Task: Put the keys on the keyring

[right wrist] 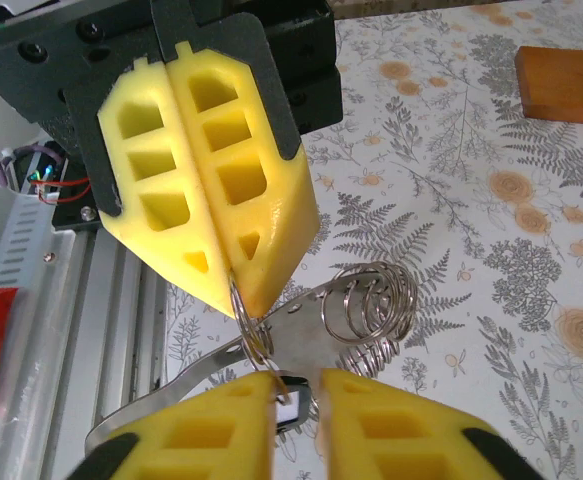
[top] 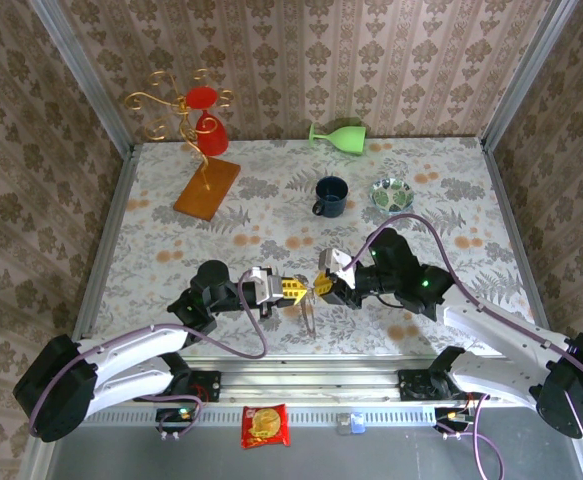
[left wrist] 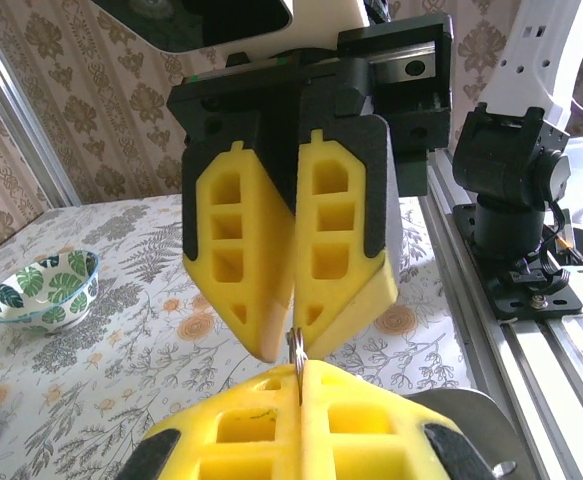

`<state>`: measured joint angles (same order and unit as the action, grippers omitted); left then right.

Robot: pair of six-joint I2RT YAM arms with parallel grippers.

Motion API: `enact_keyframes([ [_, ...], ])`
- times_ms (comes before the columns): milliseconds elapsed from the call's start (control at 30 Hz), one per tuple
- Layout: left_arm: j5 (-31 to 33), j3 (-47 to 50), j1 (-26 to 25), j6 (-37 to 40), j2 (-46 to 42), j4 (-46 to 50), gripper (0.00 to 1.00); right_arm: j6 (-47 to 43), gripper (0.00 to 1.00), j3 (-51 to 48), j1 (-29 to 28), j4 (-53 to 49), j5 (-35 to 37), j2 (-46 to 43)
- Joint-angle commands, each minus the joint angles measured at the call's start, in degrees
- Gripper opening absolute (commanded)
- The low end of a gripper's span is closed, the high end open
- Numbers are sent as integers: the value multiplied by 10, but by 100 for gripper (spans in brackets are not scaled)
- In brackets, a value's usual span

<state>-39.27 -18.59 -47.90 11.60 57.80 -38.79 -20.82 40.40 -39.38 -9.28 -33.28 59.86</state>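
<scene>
Left fingers (right wrist: pixel 281 215) pressed together, pinching keyring (right wrist: pixel 239 310) well above surface (top: pixel 271 215), just front of middle. Right fingers (left wrist: pixel 266 270) met them tip to tip, slightly apart. Small key (right wrist: pixel 288 397) possibly between them; I couldn't tell if clamped.

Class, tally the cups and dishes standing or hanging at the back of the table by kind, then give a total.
Goblets: 2, the red goblet hung on the stand, the green goblet on its side
Mugs: 1, the blue mug
Bowls: 1, the leaf-patterned bowl
Total: 4
</scene>
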Motion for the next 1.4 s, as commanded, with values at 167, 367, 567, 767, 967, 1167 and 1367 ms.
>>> enact_keyframes([
  [167, -17, -13, 1, 10, -2, -11, 0, -10, 4, 10, 0, -14, -5, 0],
  [367, -18, -17, -2, 13, 3, -11, 0, -2, 0, 13, -2, 0, -15, 23],
  [567, -17, -16, -2, 13, 2, -11, 0, 4, 4, 8, -2, 8, -17, 19],
  [767, -16, -14, -3, 11, 2, -13, 0, 21, 27, -30, 0, 54, -3, -31],
  [967, -16, -14, -4, 8, 6, -23, 0, 39, 30, -39, 0, 89, -22, -28],
  [1167, -14, -12, -4, 4, 6, -34, 0, 59, 28, -41, -1, 121, -39, 0],
  [1367, -13, -10, -5, 0, 8, -40, 0, 63, 21, -39, -1, 134, -47, 15],
])
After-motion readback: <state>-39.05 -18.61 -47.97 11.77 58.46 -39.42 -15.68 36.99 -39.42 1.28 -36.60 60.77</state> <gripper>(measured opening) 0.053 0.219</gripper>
